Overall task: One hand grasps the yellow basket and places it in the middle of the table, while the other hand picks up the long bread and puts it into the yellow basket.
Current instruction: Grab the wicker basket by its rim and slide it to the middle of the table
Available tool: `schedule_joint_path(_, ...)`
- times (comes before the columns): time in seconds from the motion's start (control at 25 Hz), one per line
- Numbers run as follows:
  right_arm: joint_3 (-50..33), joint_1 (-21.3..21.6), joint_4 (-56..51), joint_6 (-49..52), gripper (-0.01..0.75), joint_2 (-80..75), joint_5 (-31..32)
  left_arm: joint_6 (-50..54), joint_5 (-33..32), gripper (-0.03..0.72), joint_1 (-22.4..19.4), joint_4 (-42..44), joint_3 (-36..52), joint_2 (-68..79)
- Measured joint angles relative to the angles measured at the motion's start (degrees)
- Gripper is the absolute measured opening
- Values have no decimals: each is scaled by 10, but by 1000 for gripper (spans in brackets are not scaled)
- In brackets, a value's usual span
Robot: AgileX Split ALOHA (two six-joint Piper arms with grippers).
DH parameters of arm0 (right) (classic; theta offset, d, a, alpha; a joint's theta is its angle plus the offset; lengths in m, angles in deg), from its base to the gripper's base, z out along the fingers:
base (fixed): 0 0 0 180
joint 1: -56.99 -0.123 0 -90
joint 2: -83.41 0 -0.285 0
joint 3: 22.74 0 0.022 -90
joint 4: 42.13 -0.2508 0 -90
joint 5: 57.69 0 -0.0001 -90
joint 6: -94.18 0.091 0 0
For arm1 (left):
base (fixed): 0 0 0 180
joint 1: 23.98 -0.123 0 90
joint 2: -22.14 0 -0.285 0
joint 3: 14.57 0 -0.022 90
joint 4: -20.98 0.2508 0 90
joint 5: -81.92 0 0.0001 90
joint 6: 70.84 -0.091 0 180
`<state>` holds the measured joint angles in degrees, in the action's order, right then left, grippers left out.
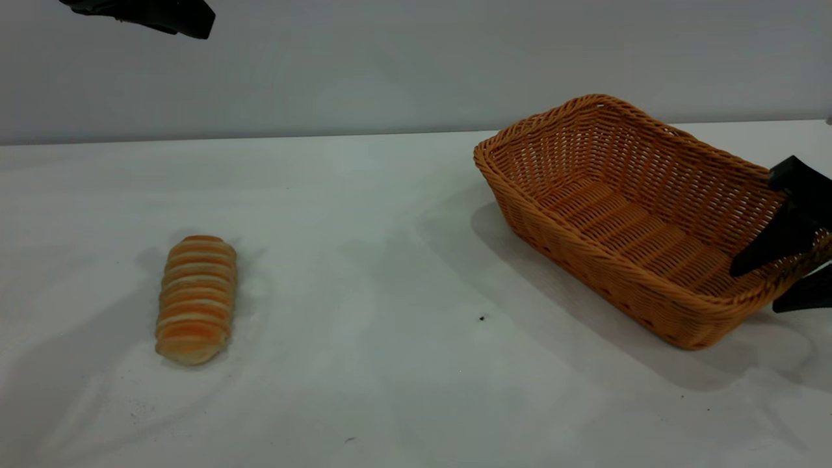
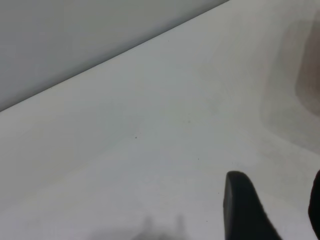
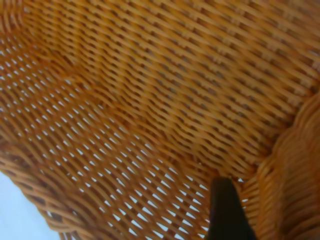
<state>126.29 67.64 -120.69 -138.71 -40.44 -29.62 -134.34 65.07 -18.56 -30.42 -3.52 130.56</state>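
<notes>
Left gripper (image 1: 170,21) hovers high at eleven o'clock, fingers spread, empty. The long bread (image 1: 195,298) lies at eight o'clock. At three o'clock the right gripper (image 1: 783,273) is closing on the yellow basket (image 1: 624,214) at its end rim; it should drag level toward centre.

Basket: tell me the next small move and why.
Probably finish closing on the rim, then drag the basket toward the table's middle. The right gripper straddles its right end wall, one finger inside, one outside, and the basket sits flat on the table; the fingers are still closing, so it isn't gripped yet. The bread lies untouched at the left, with the left gripper high above.
</notes>
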Motion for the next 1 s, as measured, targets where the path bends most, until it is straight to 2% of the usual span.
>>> schedule_joint_path(0.48,26,-21,-13,1,454,-51,4,-2,1,374,0,0,0,0)
schedule_joint_path(0.6,27,-21,-17,1,359,-54,9,-3,1,374,0,0,0,0)
schedule_joint_path(0.8,28,-21,-14,-23,95,-55,-2,-5,2,374,0,0,0,0)
schedule_joint_path(1.0,27,-22,-12,-39,98,-59,8,-5,2,374,0,0,0,0)
